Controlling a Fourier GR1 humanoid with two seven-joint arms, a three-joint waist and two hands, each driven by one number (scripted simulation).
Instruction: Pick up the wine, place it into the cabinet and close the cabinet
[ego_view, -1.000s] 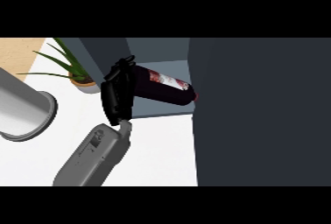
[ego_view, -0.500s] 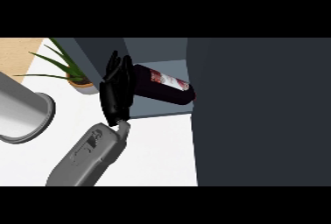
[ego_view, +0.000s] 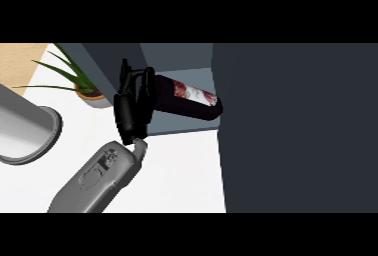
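Left hand (ego_view: 131, 107) at cabinet (ego_view: 177, 56) opening. Fingers look curled round neck end of wine bottle (ego_view: 190, 98) — contact partly hidden. Bottle lies tilted on cabinet shelf (ego_view: 184, 128) — base toward dark door panel (ego_view: 295, 125).

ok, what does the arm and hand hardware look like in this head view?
One arm shows. The forearm is a rounded light-grey shell with recessed panel outlines near the wrist, narrowing to a short grey wrist link. The hand is glossy black with slim fingers. No cables, labels or sleeves visible.
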